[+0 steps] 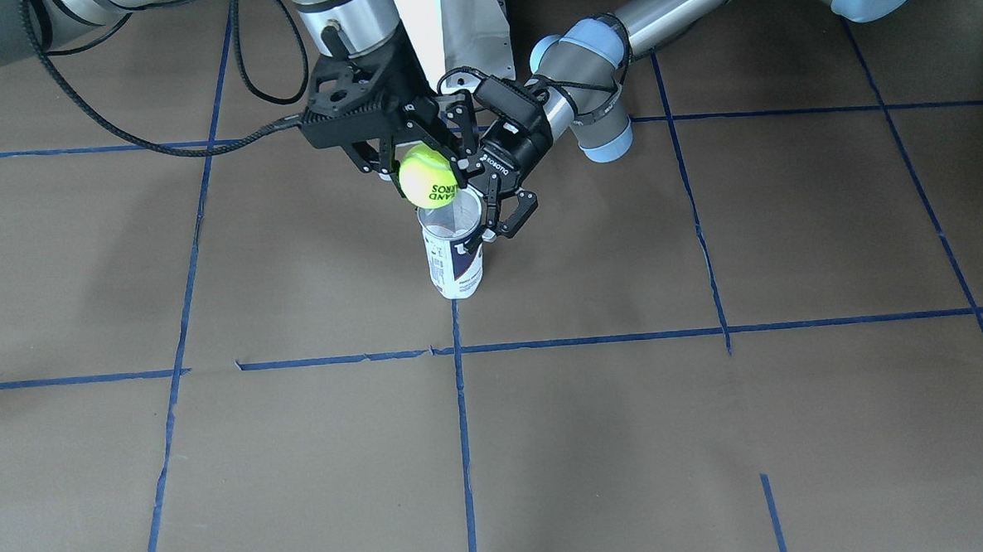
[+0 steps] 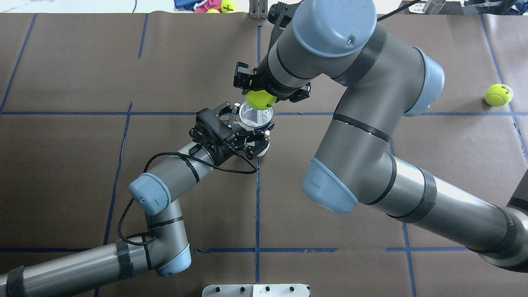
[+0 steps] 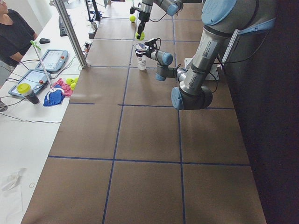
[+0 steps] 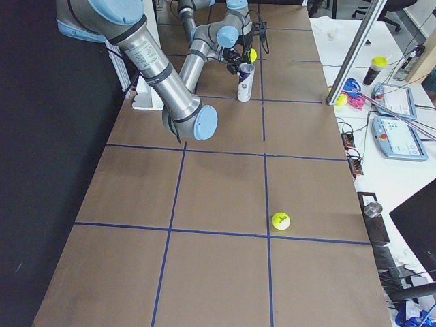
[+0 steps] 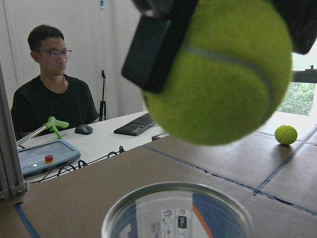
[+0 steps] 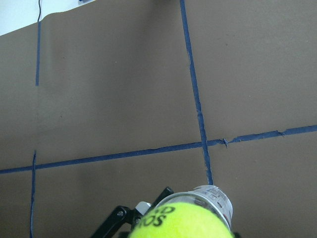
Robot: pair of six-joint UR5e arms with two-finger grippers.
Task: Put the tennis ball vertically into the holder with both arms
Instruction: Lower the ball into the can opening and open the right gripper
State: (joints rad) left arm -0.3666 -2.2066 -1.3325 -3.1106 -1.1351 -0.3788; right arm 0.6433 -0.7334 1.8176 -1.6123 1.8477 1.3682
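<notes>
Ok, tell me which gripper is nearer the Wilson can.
Left. The left gripper is clamped around the can near its rim, touching it; the right gripper hangs above the open mouth holding the tennis ball, clear of the can.

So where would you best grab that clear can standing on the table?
Probably its upper wall, from the side, as the left tool does: the can stands upright and round, so fingers can straddle it, and that leaves its open mouth free for the tennis ball held above by the right tool.

tennis ball (image 1: 426,176): yellow-green, dark lettering, just above holder mouth | holder (image 1: 455,269): clear labelled can, upright, open-topped
</notes>
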